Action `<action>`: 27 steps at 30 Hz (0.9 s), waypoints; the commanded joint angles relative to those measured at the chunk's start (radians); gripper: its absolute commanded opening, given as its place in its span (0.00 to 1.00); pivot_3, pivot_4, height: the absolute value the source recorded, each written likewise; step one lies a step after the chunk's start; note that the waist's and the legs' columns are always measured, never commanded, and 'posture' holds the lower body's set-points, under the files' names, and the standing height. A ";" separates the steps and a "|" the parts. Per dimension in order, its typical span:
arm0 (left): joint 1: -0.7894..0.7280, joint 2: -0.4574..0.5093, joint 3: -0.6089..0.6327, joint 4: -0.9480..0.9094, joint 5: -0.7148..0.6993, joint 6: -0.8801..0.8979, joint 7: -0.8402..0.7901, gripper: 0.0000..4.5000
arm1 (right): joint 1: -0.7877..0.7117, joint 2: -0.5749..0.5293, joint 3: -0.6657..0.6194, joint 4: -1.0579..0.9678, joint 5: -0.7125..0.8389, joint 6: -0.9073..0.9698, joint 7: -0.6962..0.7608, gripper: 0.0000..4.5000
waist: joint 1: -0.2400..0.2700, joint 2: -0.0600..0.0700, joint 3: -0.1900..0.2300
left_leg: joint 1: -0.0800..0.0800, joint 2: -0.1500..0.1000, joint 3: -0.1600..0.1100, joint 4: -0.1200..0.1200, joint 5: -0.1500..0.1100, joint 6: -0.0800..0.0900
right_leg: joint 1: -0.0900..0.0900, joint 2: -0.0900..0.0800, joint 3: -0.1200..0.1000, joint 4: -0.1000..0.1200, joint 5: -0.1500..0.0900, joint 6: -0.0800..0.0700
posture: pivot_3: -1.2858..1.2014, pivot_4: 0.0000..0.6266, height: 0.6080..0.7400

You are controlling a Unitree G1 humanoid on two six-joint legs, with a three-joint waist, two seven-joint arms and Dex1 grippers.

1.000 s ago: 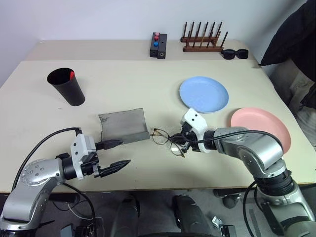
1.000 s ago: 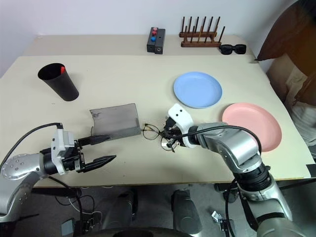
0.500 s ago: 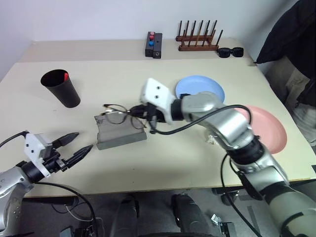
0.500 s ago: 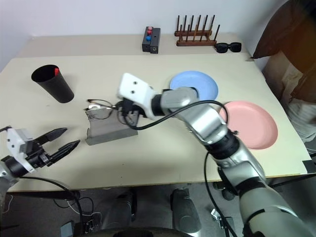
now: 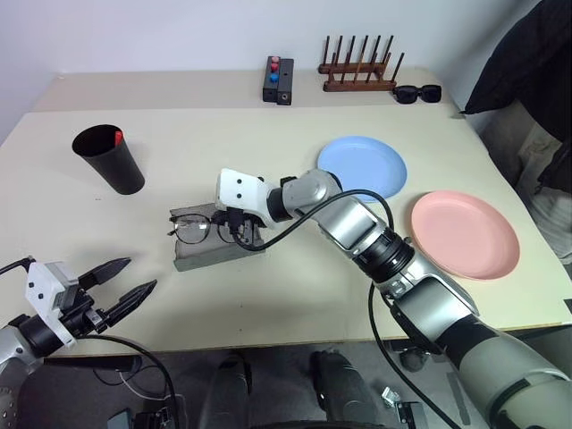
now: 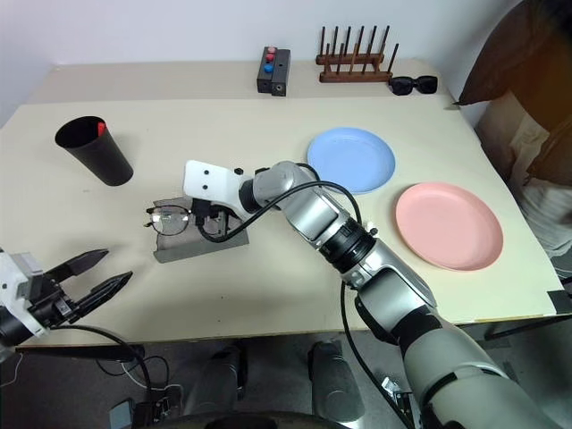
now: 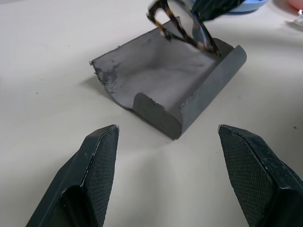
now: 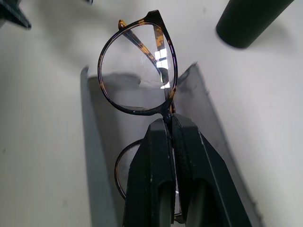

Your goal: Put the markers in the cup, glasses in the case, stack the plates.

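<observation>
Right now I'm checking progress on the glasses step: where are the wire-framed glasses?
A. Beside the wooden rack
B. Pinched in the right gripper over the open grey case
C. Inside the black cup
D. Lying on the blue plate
B: the right gripper is shut on the bridge of the glasses, holding them above the open grey case.

left pincer (image 5: 125,279): fingers spread, low | right pincer (image 8: 168,124): clamped, arm reaching across
</observation>
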 commanded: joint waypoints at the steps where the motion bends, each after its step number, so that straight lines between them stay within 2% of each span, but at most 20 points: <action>1: 0.002 0.003 0.022 -0.033 -0.017 0.004 0.011 0.76 | 0.004 0.006 -0.031 -0.010 -0.023 -0.008 -0.001 0.01 | 0.000 0.000 0.000 | 0.000 0.000 0.000 0.000 0.000 0.000 | 0.000 0.000 0.000 0.000 0.000 0.000 | 0.52 0.24 1.00; 8: -0.034 0.016 -0.002 -0.022 -0.010 0.022 0.023 0.76 | 0.020 0.006 -0.032 0.010 -0.066 -0.021 0.005 0.01 | 0.000 0.000 0.000 | -0.001 0.000 0.000 0.000 0.000 0.000 | 0.000 0.000 0.000 0.000 0.000 0.000 | 0.52 0.24 1.00; 11: -0.051 0.014 -0.013 -0.026 -0.011 0.033 0.033 0.76 | 0.027 0.011 -0.051 0.008 -0.069 -0.026 -0.009 0.22 | 0.000 0.000 0.000 | -0.001 0.000 0.000 0.000 0.000 0.000 | 0.000 0.000 0.000 0.000 0.000 0.000 | 0.52 0.24 1.00; 13: -0.060 0.009 -0.015 -0.030 -0.018 0.042 0.041 0.76 | 0.029 0.016 -0.070 0.000 -0.065 -0.026 -0.012 0.43 | 0.000 0.000 0.000 | -0.001 0.000 0.000 0.000 0.000 0.000 | 0.000 0.000 0.000 0.000 0.000 0.000 | 0.52 0.24 1.00; 17: -0.071 0.002 -0.012 -0.038 -0.029 0.062 0.058 0.76 | 0.032 0.016 -0.098 -0.024 -0.061 -0.023 -0.008 0.43 | 0.000 0.000 0.000 | -0.001 0.000 0.000 0.000 0.000 0.000 | 0.000 0.000 0.000 0.000 0.000 0.000 | 0.52 0.24 1.00; 20: -0.127 -0.004 0.000 -0.044 -0.090 0.141 0.123 0.76 | 0.042 0.005 -0.126 -0.057 -0.057 -0.024 -0.010 0.43 | 0.002 0.000 0.000 | -0.001 0.000 0.000 0.000 0.000 0.000 | 0.000 0.000 0.000 0.000 0.000 0.000 | 0.52 0.24 1.00; 23: -0.237 0.012 -0.006 -0.024 -0.148 0.258 0.215 0.58 | 0.090 -0.027 -0.160 -0.149 -0.036 -0.021 0.007 0.44 | 0.009 0.000 0.000 | -0.001 0.000 -0.001 0.001 0.000 0.000 | 0.000 0.000 0.000 0.001 0.000 0.000 | 0.52 0.24 1.00; 27: -0.392 0.041 -0.072 0.017 -0.113 0.355 0.306 0.10 | 0.170 -0.081 -0.177 -0.265 -0.022 -0.012 0.024 0.44 | 0.011 -0.001 0.000 | -0.002 0.000 -0.001 0.002 0.001 0.000 | 0.000 0.000 0.000 0.002 0.000 0.001 | 0.52 0.24 1.00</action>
